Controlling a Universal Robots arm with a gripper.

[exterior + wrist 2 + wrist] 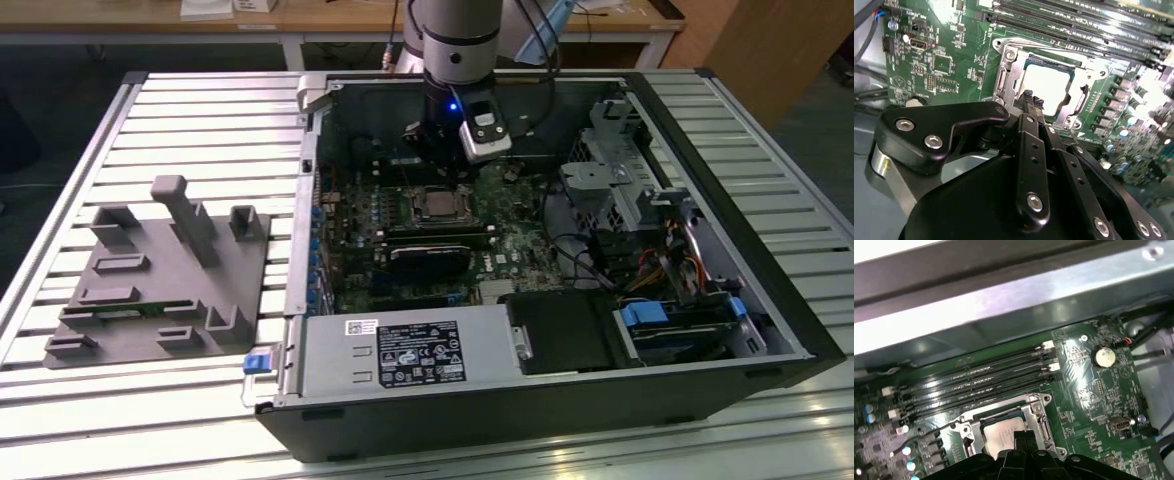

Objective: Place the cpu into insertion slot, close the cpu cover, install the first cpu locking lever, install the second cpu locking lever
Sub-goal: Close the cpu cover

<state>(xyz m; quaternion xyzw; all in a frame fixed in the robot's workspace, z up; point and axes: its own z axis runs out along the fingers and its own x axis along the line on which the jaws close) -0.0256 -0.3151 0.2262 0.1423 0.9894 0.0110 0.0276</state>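
The insertion slot (441, 205) sits in the middle of the green motherboard inside the open computer case. The cpu (1048, 89), its silver top bright, lies in the slot and shows through the window of the cpu cover (1004, 79). The cover lies flat over it. In the first wrist view the cpu (998, 431) and the cover's frame (1037, 413) show just beyond the fingertips. My gripper (1032, 97) hangs a little above the slot's edge, its two black fingers pressed together with nothing between them. In the exterior view the gripper (435, 165) is just behind the slot.
Several long black memory slots (979, 385) run beside the socket, and a coin battery (1104, 356) sits nearby. A labelled grey power-supply box (400, 355) fills the case's front. Drive bays and cables (641, 230) crowd the exterior view's right. A grey fixture (160, 280) stands on the slatted table.
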